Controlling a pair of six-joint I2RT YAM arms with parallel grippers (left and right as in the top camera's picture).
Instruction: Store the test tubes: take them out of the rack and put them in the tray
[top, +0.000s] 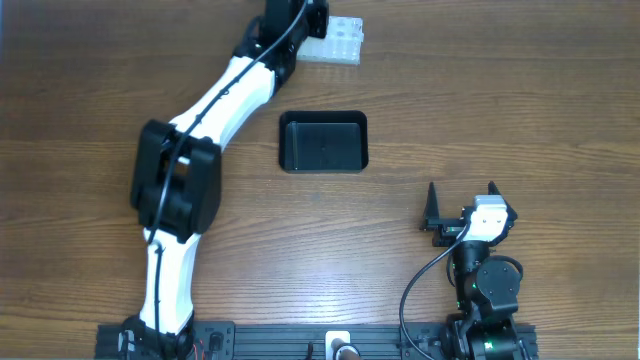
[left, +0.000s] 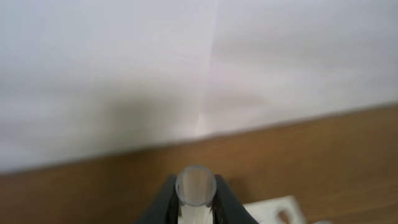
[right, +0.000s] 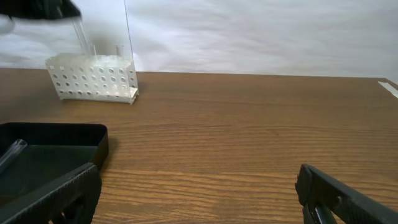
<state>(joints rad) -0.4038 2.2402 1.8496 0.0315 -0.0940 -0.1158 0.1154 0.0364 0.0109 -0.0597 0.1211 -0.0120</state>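
Test tube (left: 196, 185), clear: judged light, slick, brittle; clamped near its mouth between jaws of left gripper (left: 196, 202) over rack (top: 338, 42), top centre of frame. Tray (top: 323, 122) at frame centre. Right gripper (top: 462, 212), lower right, jaws apart, holding nothing.

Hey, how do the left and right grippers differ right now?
The left gripper is shut on a test tube; the right gripper is open and empty. The left gripper is up by the white rack at the far side of the table; the right gripper sits near its own base, short of the black tray. Both have black fingers.
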